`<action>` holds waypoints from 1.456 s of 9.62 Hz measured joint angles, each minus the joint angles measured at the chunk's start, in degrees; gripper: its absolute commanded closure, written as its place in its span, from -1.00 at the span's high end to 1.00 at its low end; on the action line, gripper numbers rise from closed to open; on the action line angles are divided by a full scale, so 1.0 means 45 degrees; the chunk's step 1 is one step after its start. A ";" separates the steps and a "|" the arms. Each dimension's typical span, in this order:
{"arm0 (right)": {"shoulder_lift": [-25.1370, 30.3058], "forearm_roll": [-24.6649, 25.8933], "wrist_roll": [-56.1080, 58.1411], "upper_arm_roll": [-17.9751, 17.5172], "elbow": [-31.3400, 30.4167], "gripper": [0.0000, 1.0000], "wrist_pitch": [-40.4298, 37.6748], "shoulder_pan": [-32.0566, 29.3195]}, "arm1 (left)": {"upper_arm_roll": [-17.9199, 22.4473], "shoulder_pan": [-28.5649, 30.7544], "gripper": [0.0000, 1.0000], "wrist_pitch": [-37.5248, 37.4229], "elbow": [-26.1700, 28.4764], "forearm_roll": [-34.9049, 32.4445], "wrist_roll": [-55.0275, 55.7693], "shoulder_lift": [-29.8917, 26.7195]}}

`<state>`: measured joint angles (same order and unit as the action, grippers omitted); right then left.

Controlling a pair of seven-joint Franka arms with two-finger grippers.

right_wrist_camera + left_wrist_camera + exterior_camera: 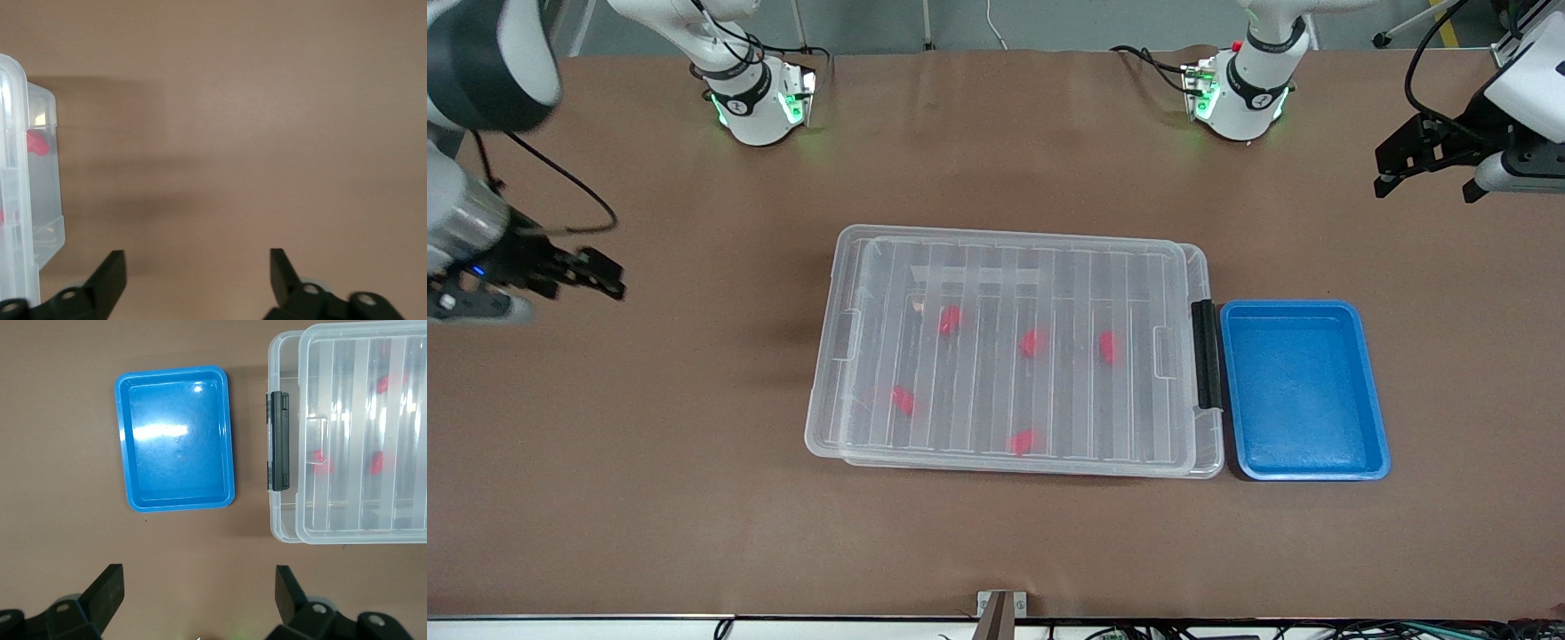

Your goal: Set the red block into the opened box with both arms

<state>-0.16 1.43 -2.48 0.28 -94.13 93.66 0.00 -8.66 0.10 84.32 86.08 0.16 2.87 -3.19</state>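
Taking the front view as a dial centred on the large shallow clear plastic box (831,356), the nearest of five tiny bright red plastic blocks (1024,441) lies inside it at six o'clock. It seems to lie lengthwise along the box. A second block (904,401) sits at eight o'clock, tilted on a diagonal. A third (1034,342) rests close to the centre, a fourth (1109,347) at three o'clock with its length running across the box's short span, and the farthest (950,319) at ten o'clock. All five show only as soft red smears through plastic, so which way each stub points cannot be told.

The box's long axis runs from nine to three o'clock, and a black clip (1205,354) sits on the short end at three. A ribbed translucent lid (996,267) lies over the box, shifted toward nine o'clock, which leaves a narrow strip of the bin uncovered at the clip end. Just beside that end, at three to four o'clock, sits a small blue rectangular plastic tray (1303,467).

The right gripper (614,276) hangs over bare brown table at nine o'clock, well apart from the box, with its fingers spread wide and nothing between them. The left gripper (1424,191) hangs over bare table at two o'clock, likewise spread and holding nothing.
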 measured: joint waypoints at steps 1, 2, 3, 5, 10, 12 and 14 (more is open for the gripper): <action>0.0441 -0.0002 0.0210 0.0525 0.0537 1.00 -0.1224 -0.0005 | -0.0007 -0.0014 1.00 0.0002 0.0002 0.0000 0.0000 0.0007; 0.0718 -0.0005 0.0309 0.0970 0.0993 1.00 -0.1945 -0.0014 | -0.0032 -0.0019 1.00 0.0003 0.0004 0.0000 0.0000 0.0014; 0.0884 -0.0011 0.0388 0.1274 0.1205 1.00 -0.2406 -0.0016 | -0.0094 -0.0022 1.00 0.0003 0.0007 0.0000 0.0000 0.0025; 0.0900 -0.0015 0.0398 0.1332 0.1221 1.00 -0.2660 0.0004 | -0.0199 -0.0022 1.00 0.0003 0.0007 0.0000 0.0012 0.0035; 0.0866 -0.0016 0.0417 0.1241 0.1333 1.00 -0.2198 0.0048 | -0.0189 0.0057 1.00 0.0003 0.0007 0.0000 0.0044 0.0039; 0.0827 -0.0016 0.0428 0.1236 0.1333 1.00 -0.1990 0.0052 | -0.0169 0.0086 1.00 0.0003 0.0007 0.0000 0.0044 0.0041; 0.0808 -0.0017 0.0430 0.1238 0.1333 1.00 -0.1999 0.0053 | -0.0137 0.0116 1.00 0.0022 0.0004 0.0000 0.0044 0.0043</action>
